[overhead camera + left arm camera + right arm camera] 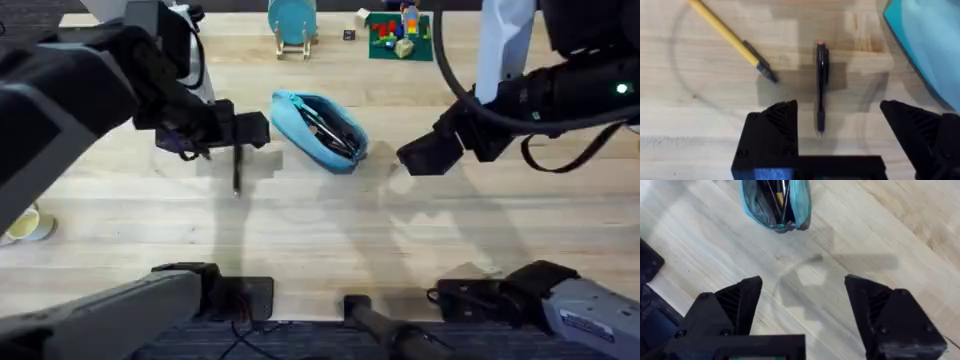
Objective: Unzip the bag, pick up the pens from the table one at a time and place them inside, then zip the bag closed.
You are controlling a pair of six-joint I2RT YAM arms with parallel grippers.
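- Left gripper (238, 128) is hovering over the table (300, 220), left of the bag; fingers (771, 131) are standing spread wide, holding nothing.
- One black pen (821, 87) is lying flat on the wood between those spread fingers in the left wrist view, touching neither; in the overhead view it is showing as a thin dark stick (237, 170) just below the left gripper.
- A yellow stick with a dark tip (732, 39) is lying slanted near that pen, apart from it.
- The bag (320, 130) is sitting at table centre, angled, zipper open, mouth gaping; dark slim items are lying inside, too small to count.
- Right wrist view is showing the open bag (775, 202) ahead of the right arm's fingers (730, 307), with dark and yellow things inside.
- Right gripper (425, 155) is hanging right of the bag, not touching it; fingers are spread apart, empty, over bare wood.
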